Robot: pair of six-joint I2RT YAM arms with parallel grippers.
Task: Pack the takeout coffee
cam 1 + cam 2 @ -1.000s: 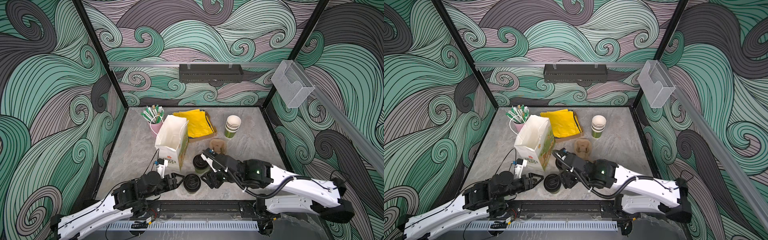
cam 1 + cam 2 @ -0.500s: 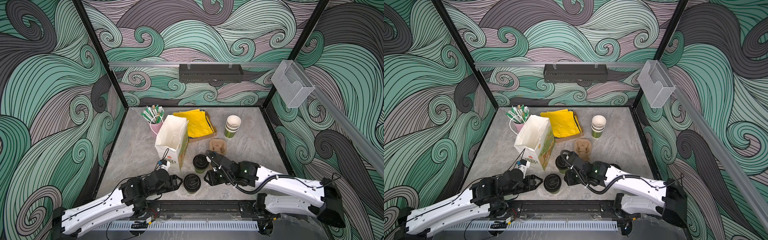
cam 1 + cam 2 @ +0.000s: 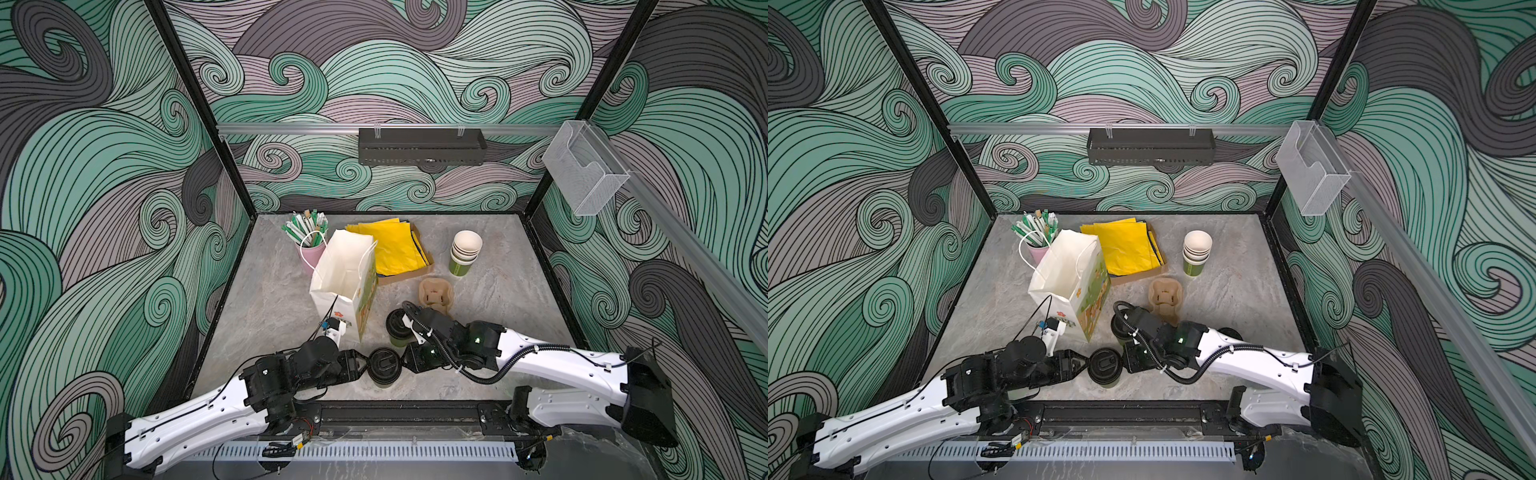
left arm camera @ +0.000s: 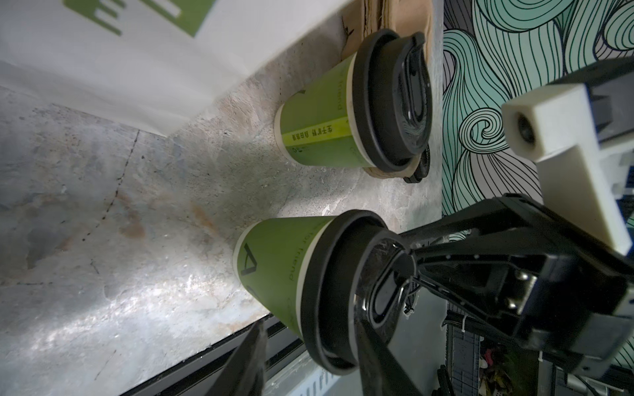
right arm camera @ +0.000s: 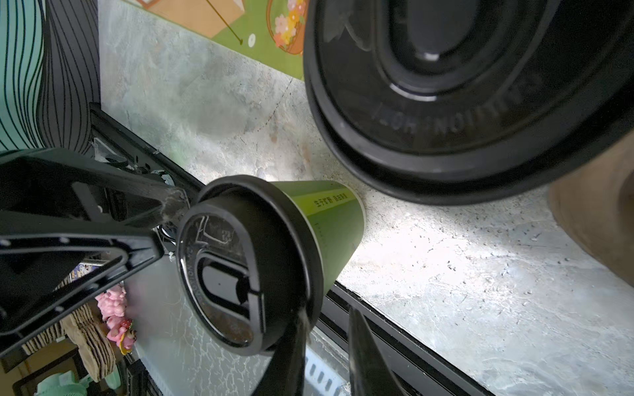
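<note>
Two claws on one cup: the takeout coffee (image 3: pixel 384 365), upright at the 6 o'clock edge of the table (image 3: pixel 266 307), green wall, black sip lid on. Flanked at 9 o'clock by the left gripper (image 3: pixel 362 363) and at 3 o'clock by the right gripper (image 3: pixel 408 360). Over on the left wrist view: left fingers (image 4: pixel 374 356) clearly spread, one laid across the lid, the other down beside the cup wall, nothing clamped. From the right wrist view: right fingers (image 5: pixel 291 353) closer together, one touching the lid rim, the other down by the wall; pinched or merely touching, cannot tell. Just off at 1 o'clock, a second capped cup (image 3: pixel 394 328), standing, apart from the first. At 11 o'clock, the open paper bag (image 3: pixel 332 305), upright, printed side facing the cups. Beyond the second cup, at 1 o'clock, a brown pulp carrier (image 3: pixel 435 293) flat on the stone. Stack of lidless cups (image 3: pixel 460 268) far back at 1 o'clock.
</note>
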